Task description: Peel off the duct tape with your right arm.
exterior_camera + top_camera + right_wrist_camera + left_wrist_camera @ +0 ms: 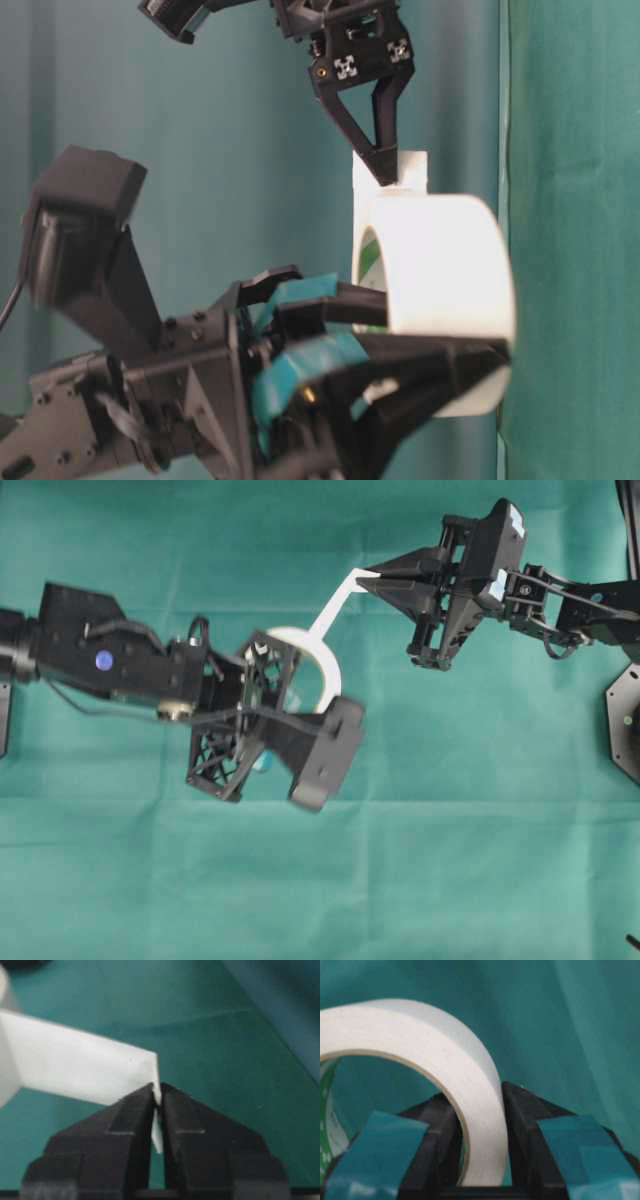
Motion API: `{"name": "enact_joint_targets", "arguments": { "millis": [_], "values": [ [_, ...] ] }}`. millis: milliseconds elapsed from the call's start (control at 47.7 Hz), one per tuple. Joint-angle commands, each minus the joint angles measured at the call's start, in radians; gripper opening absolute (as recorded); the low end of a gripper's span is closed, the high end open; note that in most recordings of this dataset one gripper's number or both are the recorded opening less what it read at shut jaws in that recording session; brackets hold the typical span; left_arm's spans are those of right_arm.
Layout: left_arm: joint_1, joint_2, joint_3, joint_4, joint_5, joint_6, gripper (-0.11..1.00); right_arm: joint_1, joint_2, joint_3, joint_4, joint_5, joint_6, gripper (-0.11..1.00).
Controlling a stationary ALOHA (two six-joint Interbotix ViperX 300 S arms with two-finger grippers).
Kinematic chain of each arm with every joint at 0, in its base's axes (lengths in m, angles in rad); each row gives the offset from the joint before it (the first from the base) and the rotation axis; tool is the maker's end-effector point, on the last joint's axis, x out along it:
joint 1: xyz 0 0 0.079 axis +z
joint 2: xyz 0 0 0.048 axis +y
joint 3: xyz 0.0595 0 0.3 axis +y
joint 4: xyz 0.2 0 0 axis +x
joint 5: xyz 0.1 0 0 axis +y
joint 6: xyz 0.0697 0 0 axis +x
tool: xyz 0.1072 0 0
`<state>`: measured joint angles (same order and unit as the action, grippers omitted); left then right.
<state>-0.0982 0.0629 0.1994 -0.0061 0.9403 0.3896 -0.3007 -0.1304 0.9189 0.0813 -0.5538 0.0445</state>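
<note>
**A:** Where do you have the duct tape point(325, 675) right now?

**B:** Off the green cloth point(320, 880), held up near its middle. My left gripper point(479, 1150), the one with teal-taped fingers, is clamped across the roll's wall, one finger inside the core and one outside. My right gripper point(157, 1097) has its plain black jaws pressed together on the very tip of the loose strip point(80, 1072).

**A:** How much is peeled?

**B:** In the overhead view a short length runs from the roll up toward the far edge of the cloth, where my right gripper holds it. I'd judge the peel as started, with most of it still to do.

**A:** How do you do this step well?

**B:** Pull with the right arm steadily away from the roll, keeping the strip flat and in line with its width so it doesn't twist or tear. My hold on the strip is only at the edge, so a jerk could slip it out. The left must brace the roll firmly and not follow.
</note>
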Motion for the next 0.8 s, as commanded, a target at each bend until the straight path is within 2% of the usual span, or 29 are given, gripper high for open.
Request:
{"name": "enact_joint_targets", "arguments": {
  "millis": [0, 210, 440, 776],
  "values": [
    [-0.029, -0.031, -0.003, -0.006, 0.005, 0.04, 0.2, -0.034, -0.008, -0.02, 0.005, -0.011, 0.005, -0.08],
    [-0.052, -0.061, 0.028, -0.008, -0.002, 0.192, 0.2, -0.055, 0.003, -0.021, 0.008, -0.011, 0.006, -0.08],
    [-0.077, -0.109, 0.109, -0.009, -0.017, 0.371, 0.2, -0.08, 0.031, -0.04, 0.009, -0.011, 0.008, -0.08],
    [-0.1, -0.183, 0.213, -0.009, -0.035, 0.54, 0.2, -0.132, 0.049, -0.055, 0.02, -0.014, 0.011, -0.08]
  ]
}}
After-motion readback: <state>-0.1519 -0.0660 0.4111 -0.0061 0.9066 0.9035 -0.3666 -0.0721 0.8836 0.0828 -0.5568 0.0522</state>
